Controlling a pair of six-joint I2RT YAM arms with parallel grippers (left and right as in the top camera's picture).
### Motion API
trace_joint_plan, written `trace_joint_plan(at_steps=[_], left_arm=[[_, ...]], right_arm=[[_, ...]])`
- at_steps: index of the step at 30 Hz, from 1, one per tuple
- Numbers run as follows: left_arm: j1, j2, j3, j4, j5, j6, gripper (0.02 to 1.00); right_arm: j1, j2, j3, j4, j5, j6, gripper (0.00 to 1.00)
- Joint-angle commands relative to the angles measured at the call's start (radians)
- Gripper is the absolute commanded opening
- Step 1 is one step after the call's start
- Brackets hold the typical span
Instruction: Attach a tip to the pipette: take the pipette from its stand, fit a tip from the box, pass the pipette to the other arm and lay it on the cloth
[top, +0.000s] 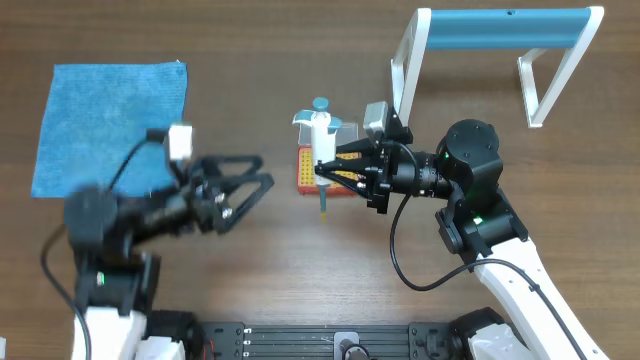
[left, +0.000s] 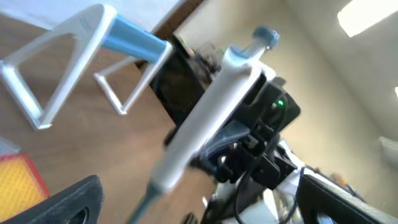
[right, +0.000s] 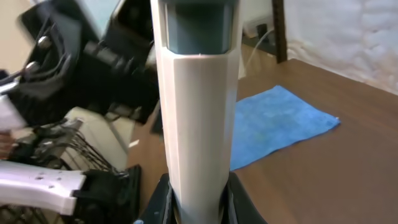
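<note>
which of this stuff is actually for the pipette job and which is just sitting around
For the job: pipette, held in the right gripper; tip box; blue cloth; stand; left gripper, open.
Just there: wooden table; black cable on the right arm.

There are 1 pipette (top: 322, 135), 1 tip box (top: 305, 170), 1 cloth (top: 110, 125) and 1 stand (top: 500, 30).

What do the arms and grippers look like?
Both arms: black motor housings, white lower links, looping black cables, pale wrist camera blocks. Both the left gripper and right gripper are black, two-fingered. A green light marks the right arm.
</note>
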Motion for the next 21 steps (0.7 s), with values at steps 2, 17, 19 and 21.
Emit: trace_joint_plan(at_steps=[2, 17, 19, 21], left_arm=[[-0.106, 0.323, 0.225, 0.018, 0.229, 0.343, 1.0], [-0.273, 0.469, 0.23, 0.314, 0.213, 0.347, 0.318], [-0.273, 0.469, 0.23, 0.314, 0.213, 0.347, 0.272], [-0.273, 0.469, 0.23, 0.314, 0.212, 0.347, 0.185]], right_arm=[[-0.001, -0.009, 0.005, 0.009, -0.122, 0.092, 0.075], [-0.001, -0.009, 0.005, 0.009, -0.122, 0.092, 0.075], [-0.001, -0.009, 0.005, 0.009, -0.121, 0.092, 0.077], [-0.001, -0.009, 0.005, 0.009, -0.121, 0.091, 0.075]])
